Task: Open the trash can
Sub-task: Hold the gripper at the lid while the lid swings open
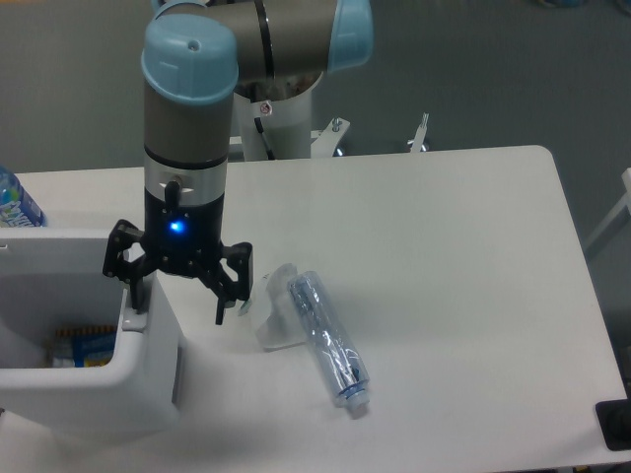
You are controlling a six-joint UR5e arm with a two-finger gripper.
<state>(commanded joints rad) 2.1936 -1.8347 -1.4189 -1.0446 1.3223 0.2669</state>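
White table (444, 246): trash can (148, 379) lid up, interior visible. Gripper (177, 301) spread wide, holds nothing, left finger on bin's push-bar.

The white surface (444, 256) holds a big white trash can (148, 384) at the left. A clear plastic bottle (327, 340) lies on its side near the middle. A crumpled clear plastic bag lies touching it.

A robotics lab is showing itself here: an industrial robot arm (192, 128) with pale blue joint caps is standing bolted at the far edge of a plain white table (444, 266); grey floor is stretching behind it; a blue status light is glowing on its wrist; an empty plastic bottle (327, 340) is lying out as a test prop.
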